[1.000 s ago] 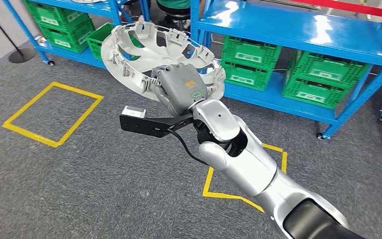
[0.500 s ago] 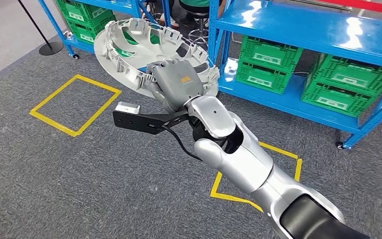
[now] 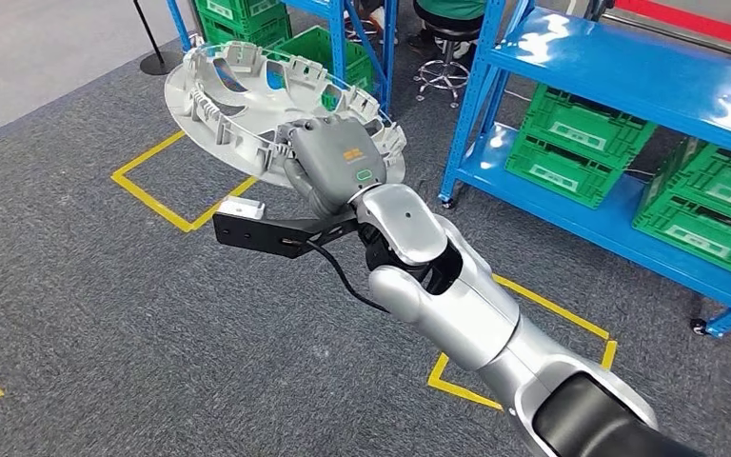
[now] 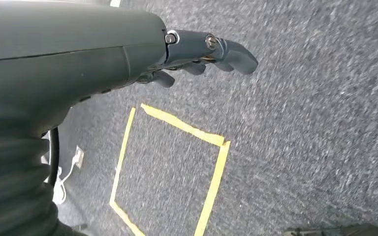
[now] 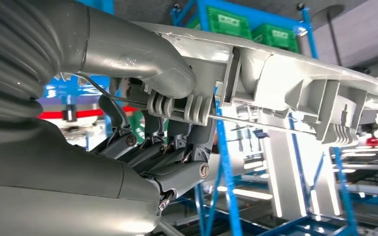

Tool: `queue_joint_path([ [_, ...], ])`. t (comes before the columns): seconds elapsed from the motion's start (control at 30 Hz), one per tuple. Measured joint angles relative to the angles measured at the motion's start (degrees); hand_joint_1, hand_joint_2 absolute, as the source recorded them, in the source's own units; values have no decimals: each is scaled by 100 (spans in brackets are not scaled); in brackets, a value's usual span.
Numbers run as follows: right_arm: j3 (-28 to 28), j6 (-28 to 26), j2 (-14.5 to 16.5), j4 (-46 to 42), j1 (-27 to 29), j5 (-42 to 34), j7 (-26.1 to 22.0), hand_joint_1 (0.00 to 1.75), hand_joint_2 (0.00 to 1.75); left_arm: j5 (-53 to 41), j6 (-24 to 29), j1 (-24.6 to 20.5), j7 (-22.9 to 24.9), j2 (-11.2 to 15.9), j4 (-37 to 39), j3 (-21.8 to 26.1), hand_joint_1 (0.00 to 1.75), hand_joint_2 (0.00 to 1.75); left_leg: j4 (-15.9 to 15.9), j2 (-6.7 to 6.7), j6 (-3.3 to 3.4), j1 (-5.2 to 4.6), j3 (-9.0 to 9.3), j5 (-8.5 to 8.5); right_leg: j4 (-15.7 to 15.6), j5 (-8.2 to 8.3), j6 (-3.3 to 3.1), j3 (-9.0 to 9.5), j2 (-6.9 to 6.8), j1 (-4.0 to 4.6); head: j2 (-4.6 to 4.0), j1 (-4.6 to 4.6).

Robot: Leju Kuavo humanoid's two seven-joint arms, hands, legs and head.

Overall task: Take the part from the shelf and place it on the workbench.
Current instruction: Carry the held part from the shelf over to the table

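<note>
The round light-grey plastic wheel-cover part (image 3: 247, 100), ribbed and clipped along its rim, is carried in the air above the grey carpet floor (image 3: 105, 333), tilted with its hollow inner face upward. My right hand (image 3: 335, 167) grips its near edge; in the right wrist view the thick grey thumb (image 5: 142, 59) lies on one face of the rim (image 5: 275, 83) and the darker fingers (image 5: 172, 147) curl against the other, so the hand is closed firmly on the part. My silver right arm (image 3: 457, 305) reaches forward from lower right, with the black wrist camera bracket (image 3: 266, 231) projecting beside the hand. My left hand (image 4: 197, 54) hangs over the carpet, fingers loosely extended and apart, holding nothing, above a yellow tape square (image 4: 172, 167). Beyond the part stand blue metal shelves (image 3: 628, 81) carrying green plastic crates (image 3: 571, 157). Yellow tape outlines (image 3: 176, 186) mark the floor beneath the part and beside my arm.
</note>
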Motion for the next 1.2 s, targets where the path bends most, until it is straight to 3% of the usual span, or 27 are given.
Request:
queue_joint_path([
  [0.1, 0, 1, 1, 4, -5, 1, -1, 175, 175, 0, 0, 1, 0, -9, 1, 2, 0, 175, 49, -197, -37, 0, -19, -6, -1070, 528, -52, 480, 204, -15, 0, 2],
  [0.17, 0, -1, 2, 4, -8, 1, -3, 175, 175, 0, 0, 0, -1, -15, 1, 2, 0, 175, 64, -305, -111, 4, -59, 8, -1431, 615, -75, 647, 317, -14, 0, 2],
  [0.23, 2, -1, 10, 4, -10, 0, -3, 175, 175, 0, 0, 16, -2, -6, 0, 3, 0, 175, 38, -396, -198, 22, -88, 43, -1462, 637, -121, 662, 235, -2, 0, 3],
  [0.27, 3, -1, 20, 4, -11, 0, -1, 175, 175, 0, 0, 26, -1, -2, 1, 4, 0, 175, 49, -359, -232, 25, -109, 36, -1482, 657, -157, 671, 180, -4, 0, -1],
  [0.33, 4, -1, 40, 5, -17, 2, 3, 175, 175, 0, 0, 28, 0, 2, 4, 6, 0, 175, 313, -116, -285, 14, -242, -129, -1523, 688, -226, 691, 66, -20, 0, -27],
  [0.4, 4, -3, 46, 9, -21, 8, 7, 175, 175, 1, 0, 15, -1, -3, 7, 6, 0, 175, 981, 145, -332, 21, -544, -463, -1528, 683, -263, 694, -50, -7, 0, -48],
  [0.47, 5, -3, 46, 12, -16, 15, 6, 175, 175, 12, -1, 12, -1, -3, 8, 8, 0, 175, 1503, 214, -369, 43, -770, -636, -1526, 672, -275, 696, -174, 3, 0, -46],
  [0.5, 5, -4, 47, 13, -14, 18, 4, 175, 175, 20, -1, 13, -1, -2, 9, 9, 0, 175, 1492, 229, -379, 50, -750, -581, -1524, 668, -273, 698, -232, 4, 0, -47],
  [0.53, 6, -5, 49, 13, -14, 23, 4, 175, 175, 28, -2, 12, 0, 0, 8, 11, 0, 175, 1256, 262, -383, 57, -614, -436, -1522, 662, -265, 704, -287, 3, 0, -46],
  [0.63, 4, -24, 59, 13, -21, 51, 2, 175, 175, 35, -7, -17, 0, 0, 4, 13, 0, 175, 213, 510, -330, 24, -41, -70, -1513, 625, -200, 729, -447, 32, 0, -44],
  [0.7, 3, -41, 66, 13, -33, 75, -2, 175, 175, 34, -13, -36, -1, -2, 3, 13, 0, 175, 38, 517, -245, -22, 35, -59, -1519, 614, -143, 740, -534, 59, 0, -37],
  [0.77, 3, -49, 70, 12, -43, 93, -3, 175, 175, 25, -12, -39, -3, 4, 1, 13, 0, 175, 15, 397, -161, -15, 29, -36, -1517, 588, -71, 759, -578, 44, 0, -33],
  [0.83, -1, -49, 70, 11, -54, 103, -4, 175, 175, -3, -13, -58, 1, 7, -1, 13, 0, 175, -16, 296, -82, 5, 45, -12, -1274, 420, -11, 663, -379, 18, 0, -28],
  [0.9, -10, -49, 52, 19, -60, 110, -7, 175, 175, -37, -21, -100, 15, 9, -2, 13, 0, 175, -23, 195, -36, 11, 42, 0, -602, 100, 7, 337, -106, 7, 0, -14],
  [0.93, -14, -49, 37, 29, -60, 114, -10, 175, 175, -50, -28, -117, 27, 12, -2, 13, 0, 175, -18, 135, -25, 8, 35, 2, -221, -36, 7, 138, -45, 8, 0, -5],
  [0.97, -17, -49, 20, 43, -58, 117, -14, 175, 175, -62, -36, -128, 38, 14, -2, 13, 0, 175, -11, 67, -22, 6, 31, 3, 34, -84, 4, -4, -18, 8, 0, -4],
  [1.0, -17, -49, 8, 59, -58, 118, -20, 175, 175, -71, -42, -132, 49, 15, -2, 13, 0, 175, -1, -1, -22, 4, 28, 3, 90, -28, -4, -55, -6, 8, 0, -3],
  [1.03, -17, -49, 0, 73, -60, 114, -27, 175, 175, -75, -44, -132, 55, 17, -2, 13, 0, 175, 10, -70, -25, 4, 26, 3, -84, 125, -16, 9, 9, 5, 0, -3],
  [1.1, -16, -48, -7, 100, -87, 91, -56, 175, 175, -76, -44, -135, 55, 14, -1, 13, 0, 175, 41, -195, -53, 4, 10, 2, -837, 493, -48, 353, 157, -10, 0, -2],
  [1.17, -15, -47, -6, 123, -142, 62, -100, 175, 175, -68, -36, -149, 45, 7, 0, 13, 0, 175, 63, -303, -120, 3, -37, 12, -1348, 658, -81, 586, 293, -15, 0, -2],
  [1.2, -12, -47, -3, 134, -169, 50, -116, 175, 175, -61, -31, -154, 37, 5, 0, 13, 0, 175, 58, -349, -163, 9, -59, 26, -1412, 656, -102, 610, 307, -5, 0, -3],
])
